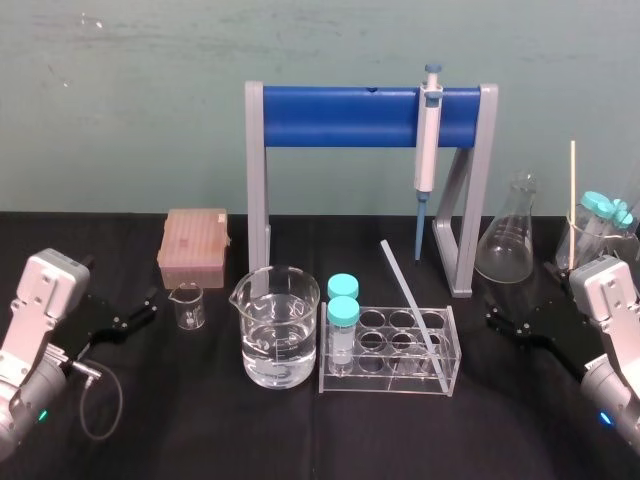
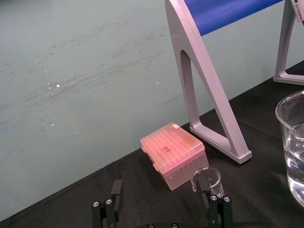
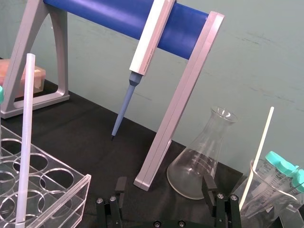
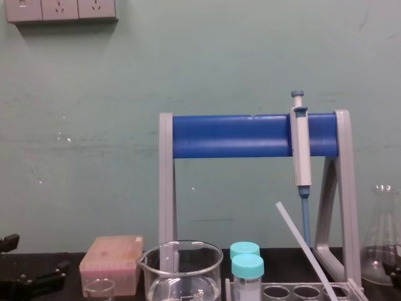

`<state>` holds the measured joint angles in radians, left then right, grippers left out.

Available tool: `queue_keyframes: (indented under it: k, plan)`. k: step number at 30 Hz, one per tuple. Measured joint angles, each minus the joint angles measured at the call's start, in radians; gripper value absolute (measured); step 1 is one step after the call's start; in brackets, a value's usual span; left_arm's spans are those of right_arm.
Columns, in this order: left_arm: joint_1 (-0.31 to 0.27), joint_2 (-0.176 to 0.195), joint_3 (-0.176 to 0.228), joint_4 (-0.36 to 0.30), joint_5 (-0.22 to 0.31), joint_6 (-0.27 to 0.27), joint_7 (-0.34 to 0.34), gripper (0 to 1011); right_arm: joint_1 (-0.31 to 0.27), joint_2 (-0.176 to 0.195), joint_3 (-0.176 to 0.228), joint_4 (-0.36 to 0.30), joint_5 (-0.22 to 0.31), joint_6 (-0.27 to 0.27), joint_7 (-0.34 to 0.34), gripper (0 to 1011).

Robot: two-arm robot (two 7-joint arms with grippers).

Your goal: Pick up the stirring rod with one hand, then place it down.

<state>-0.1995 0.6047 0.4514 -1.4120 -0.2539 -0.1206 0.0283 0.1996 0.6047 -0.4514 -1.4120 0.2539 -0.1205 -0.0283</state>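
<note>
Stirring rod (image 1: pixel 411 308) stands tilted in the clear tube rack (image 1: pixel 384 388), lower centre-right of the head view, its top leaning toward the upper left. Left gripper (image 1: pixel 143 310) rests at lower left, fingers spread wide and empty. Right gripper (image 1: pixel 503 315) rests at lower right, likewise spread and empty. Both are well apart from the rod.

A pipette (image 1: pixel 427 140) hangs on the blue stand (image 1: pixel 340 116) behind a water-filled beaker (image 1: pixel 276 330) and tube rack (image 1: pixel 390 381).
</note>
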Motion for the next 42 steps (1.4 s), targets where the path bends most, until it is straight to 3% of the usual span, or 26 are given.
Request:
queue_keyframes:
  k: [42]
  plan:
    - [0.000,0.000,0.000,0.000,0.000,0.000,0.000,1000,0.000,0.000,0.000,0.000,0.000,0.000,0.000,1000]
